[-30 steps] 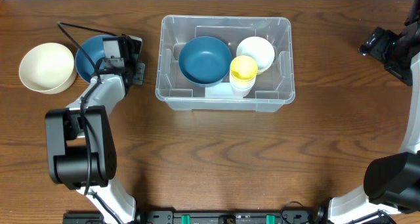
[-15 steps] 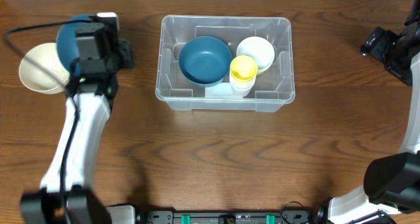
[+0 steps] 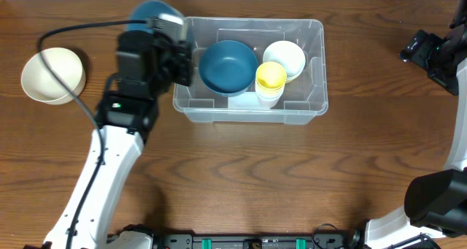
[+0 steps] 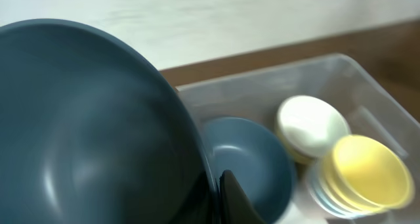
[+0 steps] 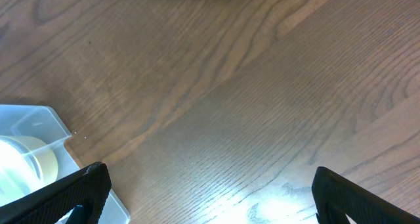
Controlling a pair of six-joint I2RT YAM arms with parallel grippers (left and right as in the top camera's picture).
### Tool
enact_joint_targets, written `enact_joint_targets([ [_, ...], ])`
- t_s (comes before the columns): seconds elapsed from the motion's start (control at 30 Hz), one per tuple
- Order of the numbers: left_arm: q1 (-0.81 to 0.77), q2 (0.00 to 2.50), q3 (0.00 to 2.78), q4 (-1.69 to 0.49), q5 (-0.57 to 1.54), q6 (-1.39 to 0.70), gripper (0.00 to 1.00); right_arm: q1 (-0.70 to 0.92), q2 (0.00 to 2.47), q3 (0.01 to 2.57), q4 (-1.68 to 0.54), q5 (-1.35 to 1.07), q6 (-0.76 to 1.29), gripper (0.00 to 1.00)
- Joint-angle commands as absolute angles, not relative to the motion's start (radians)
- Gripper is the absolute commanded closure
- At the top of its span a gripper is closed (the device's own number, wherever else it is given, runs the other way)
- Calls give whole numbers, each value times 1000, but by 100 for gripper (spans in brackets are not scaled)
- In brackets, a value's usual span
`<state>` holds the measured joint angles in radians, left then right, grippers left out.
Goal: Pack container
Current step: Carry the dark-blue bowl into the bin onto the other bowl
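Firmly, left fingers point(image 4: 231, 201) pinching blue bowl point(image 4: 85, 132) rim, right fingers point(image 5: 88, 188) wide apart, empty.

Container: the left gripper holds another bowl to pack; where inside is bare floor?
Bare: the container's near strip before the packed blue bowl, and its near right corner beside the yellow cups. Crowded: the middle, by the white bowl.

You see a cream bowl point(image 3: 52, 75) at the left of the bench point(image 3: 241, 176). Further right a blue bowl point(image 3: 228, 66), a white bowl point(image 3: 286, 58) and a yellow cup point(image 3: 271, 77) sit together.
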<state>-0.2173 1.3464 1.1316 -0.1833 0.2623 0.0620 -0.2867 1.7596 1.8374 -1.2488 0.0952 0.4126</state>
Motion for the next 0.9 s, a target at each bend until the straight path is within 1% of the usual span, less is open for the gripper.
enact_joint_targets([
  [0.0, -294, 1374, 1137, -177, 238, 124, 94, -288, 1753, 1848, -1249, 108, 421, 1],
  [0.17, -392, 1417, 1137, -175, 216, 156, 94, -288, 1753, 1848, -1249, 108, 421, 1],
  [0.27, -448, 1459, 1137, -172, 213, 220, 94, -288, 1753, 1848, -1249, 108, 421, 1],
  [0.4, -496, 1524, 1137, -147, 101, 232, 95, -288, 1753, 1848, -1249, 108, 421, 1],
  [0.87, -503, 1684, 1137, -72, 40, 255, 94, -288, 1753, 1848, -1249, 108, 421, 1],
])
